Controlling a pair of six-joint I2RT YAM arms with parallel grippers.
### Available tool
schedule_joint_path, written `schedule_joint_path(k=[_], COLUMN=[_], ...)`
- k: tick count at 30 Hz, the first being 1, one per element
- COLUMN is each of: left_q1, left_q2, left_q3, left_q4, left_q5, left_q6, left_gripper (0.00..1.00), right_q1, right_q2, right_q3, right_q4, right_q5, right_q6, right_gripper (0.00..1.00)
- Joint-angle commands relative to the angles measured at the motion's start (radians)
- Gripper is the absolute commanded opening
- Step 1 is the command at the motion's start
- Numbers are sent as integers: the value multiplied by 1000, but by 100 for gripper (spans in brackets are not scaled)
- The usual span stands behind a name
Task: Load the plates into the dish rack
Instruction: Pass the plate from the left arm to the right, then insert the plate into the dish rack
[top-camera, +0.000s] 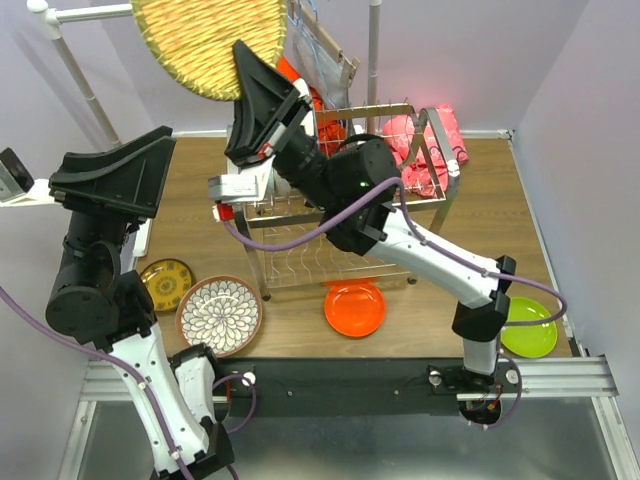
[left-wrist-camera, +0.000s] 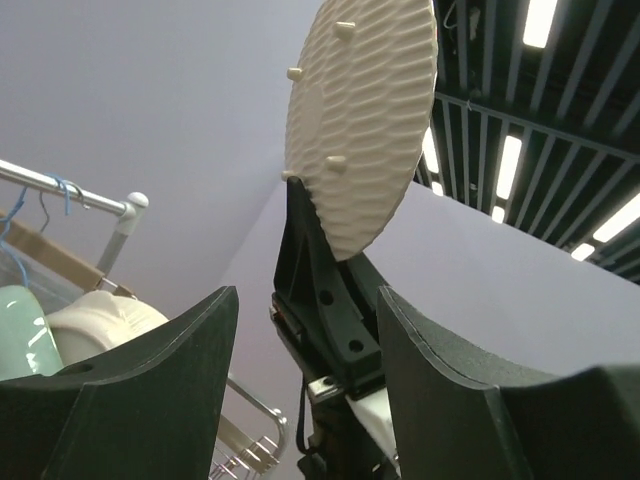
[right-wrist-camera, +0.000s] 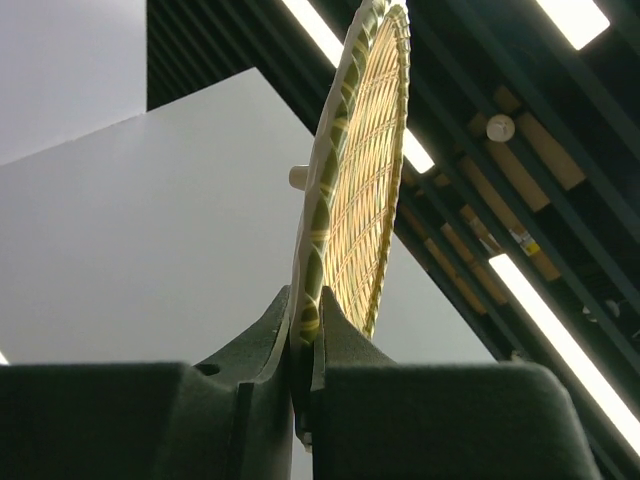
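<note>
My right gripper (top-camera: 243, 62) (right-wrist-camera: 305, 300) is raised high over the back of the table, shut on the rim of a tan woven plate (top-camera: 205, 40) (right-wrist-camera: 350, 180) held on edge. In the left wrist view the plate's ribbed underside (left-wrist-camera: 360, 120) shows above that gripper. At the left, my left gripper (top-camera: 150, 165) (left-wrist-camera: 308, 300) stands open and empty, apart from the plate. The chrome dish rack (top-camera: 300, 250) sits mid-table, partly hidden by the right arm. An orange plate (top-camera: 355, 308), a lime green plate (top-camera: 530, 328), a floral plate (top-camera: 220, 315) and a small yellow plate (top-camera: 166, 283) lie flat on the table.
A mint plate (left-wrist-camera: 20, 330) and a white plate (left-wrist-camera: 100, 320) show at the lower left of the left wrist view, near rack wires (left-wrist-camera: 245, 445). A red cloth (top-camera: 430, 150) lies behind the rack. The white clothes rail (top-camera: 80, 60) and a hanging item (top-camera: 320, 50) stand at the back.
</note>
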Motion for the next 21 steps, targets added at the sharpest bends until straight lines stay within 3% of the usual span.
schedule_joint_path(k=[1,8,11,18,21], left_q1=[-2,-2,-2,-2,-2], left_q2=[0,40,60,104,120], left_q3=[49,171,208,188,179], left_q4=[66,-270,-377,-462,-490], left_q5=[36,-49,-119,-192,-193], left_q6=[104,472,617,795,844], left_gripper=[66,69,70,70,70], right_q1=[10,8,7,-34,-91], right_q2=[-96,-217,-262,-427,-489], right_q3=[74,143,144,-6,-69], right_q4=[86,-143,-161,-226,-374], right_q5=[19,248,359,583,616], right_q6=[112,370,467,807,1049], right_gripper=[1,1,1,1,1])
